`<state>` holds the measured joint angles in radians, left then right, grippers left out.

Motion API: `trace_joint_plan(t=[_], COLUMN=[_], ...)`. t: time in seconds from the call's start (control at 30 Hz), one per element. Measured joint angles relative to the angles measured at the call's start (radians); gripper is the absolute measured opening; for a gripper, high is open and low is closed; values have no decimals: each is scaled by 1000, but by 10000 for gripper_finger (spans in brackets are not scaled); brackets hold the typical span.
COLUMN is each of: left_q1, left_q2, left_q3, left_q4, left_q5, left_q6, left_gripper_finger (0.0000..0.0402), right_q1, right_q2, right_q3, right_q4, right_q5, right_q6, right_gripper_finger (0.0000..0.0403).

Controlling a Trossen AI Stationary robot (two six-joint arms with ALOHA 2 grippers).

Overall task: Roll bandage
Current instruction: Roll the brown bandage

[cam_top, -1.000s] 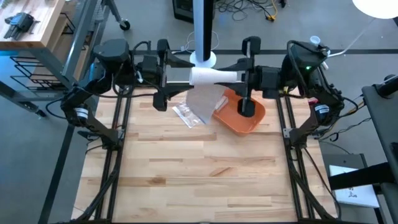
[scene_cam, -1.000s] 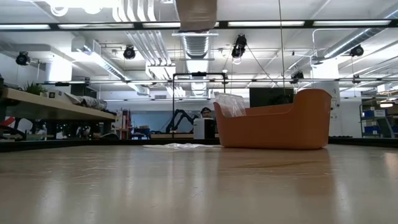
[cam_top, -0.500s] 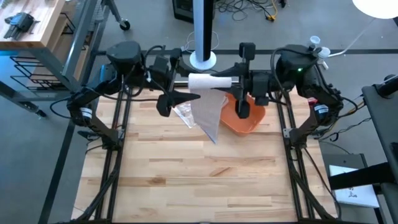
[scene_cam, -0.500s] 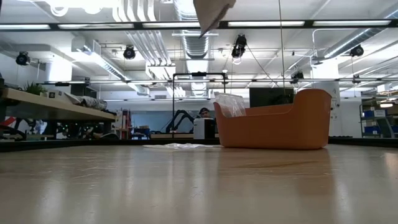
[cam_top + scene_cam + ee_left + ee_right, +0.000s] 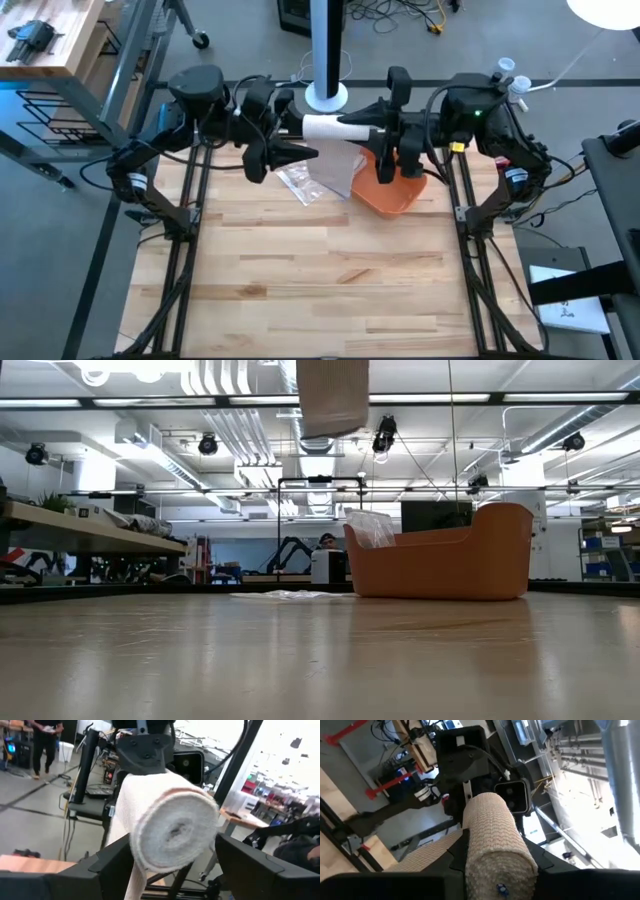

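the bandage roll (image 5: 325, 127) hangs crosswise between both arms, right gripper (image 5: 372, 122) clenched on one end, left gripper (image 5: 288, 128) spread loosely around the other.

Your two arms are matte black—chunky rounded joint housings, slim tubular links, black cables looped along them. The right arm (image 5: 480, 105) shows a small green light; the left arm (image 5: 195, 90) carries blocky, angular wrist parts.
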<state>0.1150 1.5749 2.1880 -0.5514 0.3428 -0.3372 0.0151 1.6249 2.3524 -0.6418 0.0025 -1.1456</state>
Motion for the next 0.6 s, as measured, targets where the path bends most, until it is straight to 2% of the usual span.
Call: trace_joint_plan(t=[0.33,0.6], left_q1=[0,0], left_q2=[5,3], left_q3=[0,4], left_q4=[0,10], left_q5=[0,5], left_q6=[-209,-434], left_gripper_finger=[279,269], right_q1=[0,0], right_q2=[0,0], right_q3=[0,0], right_q4=[-46,-57], right_q5=[-1,-5], right_q6=[-104,-235], right_gripper_finger=[91,91])
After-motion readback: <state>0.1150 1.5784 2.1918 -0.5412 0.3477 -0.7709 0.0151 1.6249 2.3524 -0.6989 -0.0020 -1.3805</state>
